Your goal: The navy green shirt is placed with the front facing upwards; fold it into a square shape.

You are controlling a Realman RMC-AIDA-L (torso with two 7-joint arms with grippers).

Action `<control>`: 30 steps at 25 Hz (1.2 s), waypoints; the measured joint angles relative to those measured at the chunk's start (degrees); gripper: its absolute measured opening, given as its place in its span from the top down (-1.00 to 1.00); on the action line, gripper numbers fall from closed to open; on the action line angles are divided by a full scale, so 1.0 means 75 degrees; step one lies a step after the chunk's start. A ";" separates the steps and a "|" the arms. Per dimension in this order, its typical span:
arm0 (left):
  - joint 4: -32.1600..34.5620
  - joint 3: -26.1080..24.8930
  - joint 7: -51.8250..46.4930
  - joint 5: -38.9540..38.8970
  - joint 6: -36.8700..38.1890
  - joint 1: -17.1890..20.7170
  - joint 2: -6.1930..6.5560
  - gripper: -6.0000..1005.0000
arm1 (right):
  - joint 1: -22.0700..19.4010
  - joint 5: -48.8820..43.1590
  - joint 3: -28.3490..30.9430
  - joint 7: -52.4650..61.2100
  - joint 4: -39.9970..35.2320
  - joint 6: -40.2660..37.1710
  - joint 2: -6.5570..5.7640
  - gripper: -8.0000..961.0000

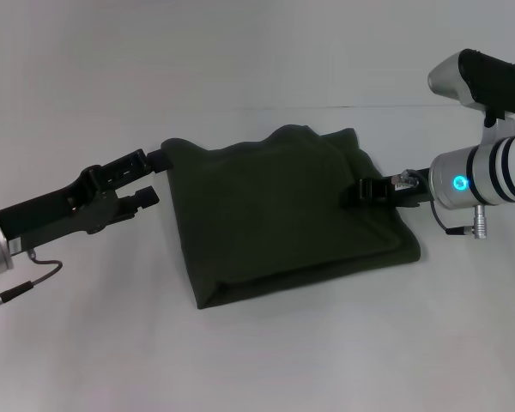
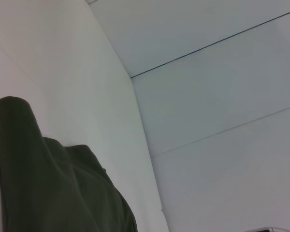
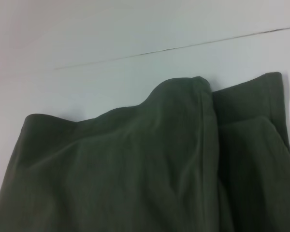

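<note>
While the navy green shirt (image 1: 283, 215) lies folded mid-frame on the counter (image 1: 257, 360), left gripper (image 1: 150, 178) fingers spread at its left corner; right gripper (image 1: 371, 190) is closing on its right edge, and withdrawing could drag the fold crooked.

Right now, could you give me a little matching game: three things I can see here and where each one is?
Things:
1. shirt
2. left tool
3. right tool

Places:
A. at the shirt's far left corner
B. folded on the white table, between the two arms
C. over the shirt's right edge

Pairs: 1-B, 2-A, 3-C
</note>
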 joint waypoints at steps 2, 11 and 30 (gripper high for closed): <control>-0.0001 0.0000 0.0001 0.0000 0.0000 0.0000 0.0000 -0.86 | 0.0000 0.0002 -0.0001 0.0000 -0.0001 -0.0008 -0.0004 0.31; -0.0012 0.0000 0.0027 0.0001 0.0001 0.0019 -0.0029 -0.86 | -0.0013 0.0007 0.0017 -0.0031 -0.0045 -0.0046 -0.0029 0.67; 0.0000 0.0001 0.0076 -0.0229 0.0076 0.0033 -0.0047 -0.86 | -0.0733 0.0419 0.0053 0.0503 -0.2466 -0.1707 0.0007 0.82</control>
